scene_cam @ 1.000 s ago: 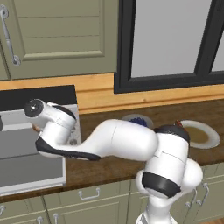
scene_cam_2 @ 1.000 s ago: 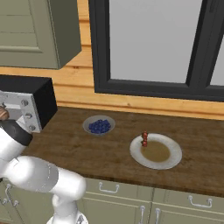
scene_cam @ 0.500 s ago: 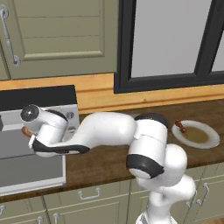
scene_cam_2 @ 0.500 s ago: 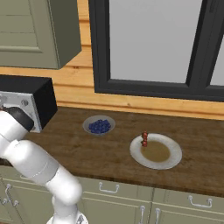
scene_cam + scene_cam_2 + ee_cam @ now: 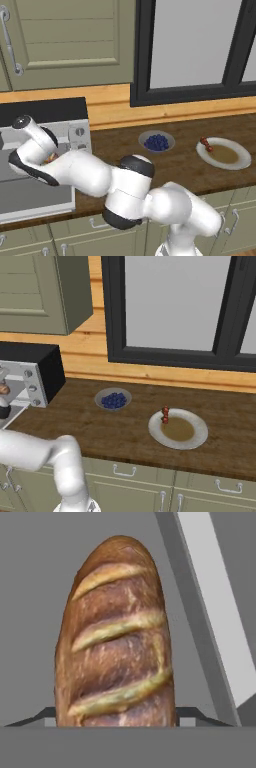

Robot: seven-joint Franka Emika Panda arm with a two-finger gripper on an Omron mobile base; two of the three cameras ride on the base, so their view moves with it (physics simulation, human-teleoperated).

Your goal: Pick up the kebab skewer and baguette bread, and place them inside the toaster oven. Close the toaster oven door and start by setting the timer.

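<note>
Closest in, the hand view has the baguette bread (image 5: 117,637) standing lengthwise straight ahead of the hand, its golden-brown scored crust against flat grey surfaces, with a pale slanted strip to its right. The fingers (image 5: 115,717) stand partly apart with the loaf's near end between them; their tips barely show beside it, and actual contact cannot be told. In the left base view the arm reaches far to the left, its hand (image 5: 30,150) at the mouth of the toaster oven (image 5: 45,112), where a small orange-brown bit of the loaf peeks out beside the wrist. The toaster oven door (image 5: 35,197) lies folded down flat toward the front edge of the worktop (image 5: 125,431), and the knob column (image 5: 31,387) sits on the oven's right side. Further right on the worktop, well apart from the oven, a small bowl of blueberries (image 5: 114,400) stands, and beyond it a white plate (image 5: 192,441) carries the kebab skewer (image 5: 165,414) near its left rim. Behind these run the wooden backsplash, a dark-framed window (image 5: 175,306) and green cabinets (image 5: 65,40).
</note>
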